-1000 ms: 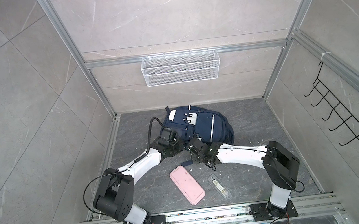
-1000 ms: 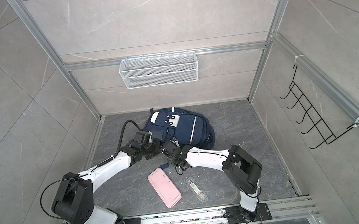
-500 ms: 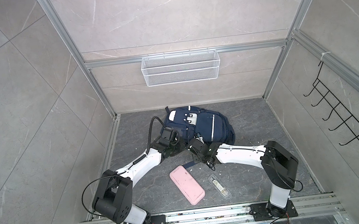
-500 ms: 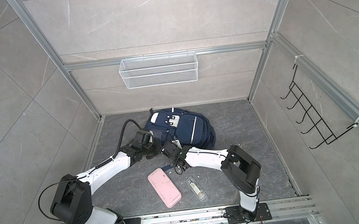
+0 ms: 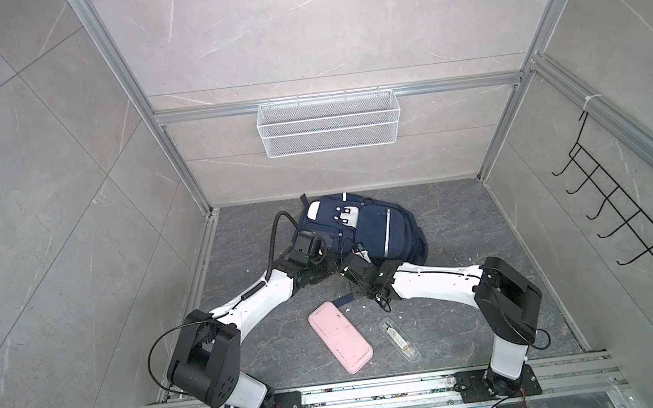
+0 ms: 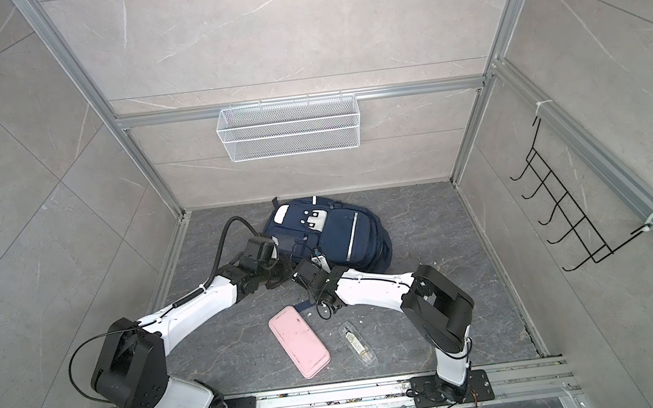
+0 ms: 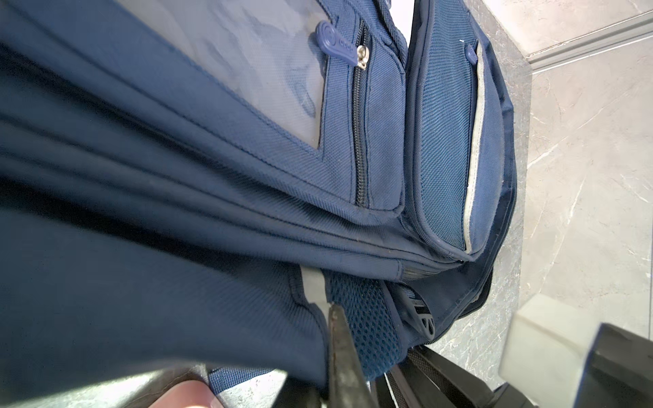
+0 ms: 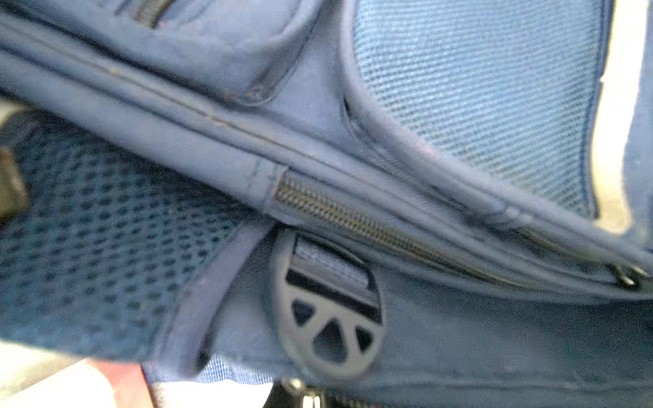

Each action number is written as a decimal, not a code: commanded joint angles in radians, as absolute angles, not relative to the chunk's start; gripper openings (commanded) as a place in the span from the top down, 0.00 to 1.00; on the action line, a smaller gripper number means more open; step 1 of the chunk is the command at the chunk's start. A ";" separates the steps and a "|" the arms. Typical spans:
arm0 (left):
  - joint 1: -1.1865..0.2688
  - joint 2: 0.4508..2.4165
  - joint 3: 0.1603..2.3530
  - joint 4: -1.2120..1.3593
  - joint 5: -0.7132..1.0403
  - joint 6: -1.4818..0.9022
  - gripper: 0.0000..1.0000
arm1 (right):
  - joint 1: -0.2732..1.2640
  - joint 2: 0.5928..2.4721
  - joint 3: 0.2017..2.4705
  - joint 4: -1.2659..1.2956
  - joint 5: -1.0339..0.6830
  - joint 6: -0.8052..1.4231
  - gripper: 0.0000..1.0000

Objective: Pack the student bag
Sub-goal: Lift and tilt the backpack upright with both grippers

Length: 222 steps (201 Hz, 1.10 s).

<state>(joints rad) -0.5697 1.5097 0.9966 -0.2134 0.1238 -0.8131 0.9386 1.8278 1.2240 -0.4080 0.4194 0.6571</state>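
Nearest, a pink case (image 5: pixel 340 336) and a clear pen box (image 5: pixel 399 339) lie loose on the surface (image 5: pixel 467 239) between the arms. Just beyond, both jaws meet at the near edge of the student bag (image 5: pixel 378 228): the left jaws clench its fabric, and the right jaws are closed too, on what I cannot tell. The bag lies flat straight beyond them, long axis running across, its zipped side facing both arms about equally.

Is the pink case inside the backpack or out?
Out: the flat pink rectangular case lies on the dark grey floor, apart from the navy-blue fabric backpack.
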 commanded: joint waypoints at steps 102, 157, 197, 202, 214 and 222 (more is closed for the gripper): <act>-0.459 1.473 1.004 -0.216 0.089 -0.728 1.00 | 0.964 1.665 1.082 -0.441 0.303 0.635 1.00; -0.418 1.480 0.993 -0.216 0.101 -0.721 1.00 | 0.964 1.587 1.028 -0.398 0.181 0.599 1.00; -0.389 1.485 0.976 -0.215 0.099 -0.715 1.00 | 0.961 1.536 0.987 -0.389 0.128 0.585 1.00; -0.383 1.485 0.973 -0.212 0.098 -0.715 1.00 | 0.960 1.530 0.982 -0.388 0.124 0.581 1.00; -0.365 1.486 0.966 -0.205 0.103 -0.716 1.00 | 0.954 1.520 0.966 -0.391 0.113 0.576 1.00; -0.354 1.488 0.963 -0.199 0.106 -0.720 1.00 | 0.947 1.512 0.954 -0.393 0.106 0.571 1.00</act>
<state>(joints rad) -0.4175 1.5097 0.9665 -0.2665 0.1944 -0.7475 0.9546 1.5703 0.9920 -0.3397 0.1486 0.6006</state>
